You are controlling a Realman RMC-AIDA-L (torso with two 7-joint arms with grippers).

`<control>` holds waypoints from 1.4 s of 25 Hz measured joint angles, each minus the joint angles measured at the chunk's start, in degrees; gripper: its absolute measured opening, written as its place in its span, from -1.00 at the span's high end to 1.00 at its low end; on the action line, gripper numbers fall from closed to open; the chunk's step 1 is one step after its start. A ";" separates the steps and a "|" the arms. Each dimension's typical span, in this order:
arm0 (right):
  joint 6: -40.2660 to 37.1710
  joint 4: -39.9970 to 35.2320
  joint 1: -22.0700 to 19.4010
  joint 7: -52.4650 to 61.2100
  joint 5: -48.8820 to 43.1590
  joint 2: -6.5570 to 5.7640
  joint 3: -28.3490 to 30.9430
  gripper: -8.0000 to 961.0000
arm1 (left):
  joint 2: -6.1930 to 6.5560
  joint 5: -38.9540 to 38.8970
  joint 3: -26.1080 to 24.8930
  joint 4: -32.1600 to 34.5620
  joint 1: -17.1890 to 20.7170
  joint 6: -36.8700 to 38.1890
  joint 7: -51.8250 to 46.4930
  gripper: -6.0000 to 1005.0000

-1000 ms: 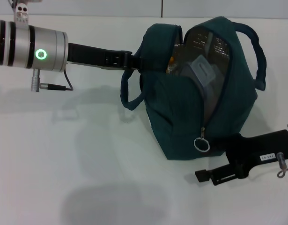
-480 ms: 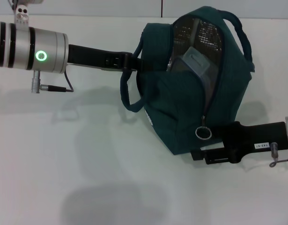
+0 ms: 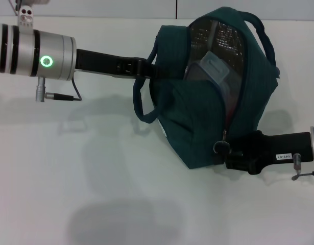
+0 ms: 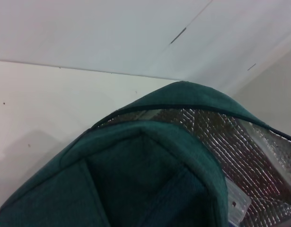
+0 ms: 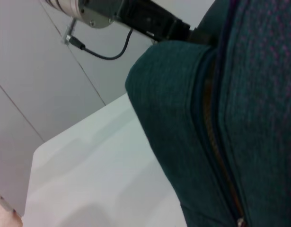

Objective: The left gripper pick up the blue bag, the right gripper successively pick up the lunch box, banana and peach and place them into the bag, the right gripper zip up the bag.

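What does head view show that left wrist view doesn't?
Head only: the right tool at the zipper pull at the blue bag's lower end, and the left tool at the bag's far side by a loop handle. Both: the wall behind the table, the open bag mouth, its silver lining, and the lunch box inside.
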 joint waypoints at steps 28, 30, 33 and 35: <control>-1.04 -2.42 -5.64 0.68 6.81 -0.58 1.28 0.96 | -0.01 0.04 -0.05 -0.04 0.51 0.12 0.00 0.84; -2.30 -3.52 -6.85 0.26 8.80 -0.53 1.28 0.96 | -0.02 0.03 -0.02 -0.04 0.48 0.13 0.00 0.82; -5.15 -4.28 -7.94 -1.47 11.64 -0.50 1.27 0.96 | -0.01 0.04 0.00 -0.04 0.47 0.12 0.00 0.80; -6.85 -4.75 -8.60 -2.63 13.38 -0.58 1.27 0.96 | -0.03 0.04 -0.04 -0.04 0.48 0.12 0.00 0.79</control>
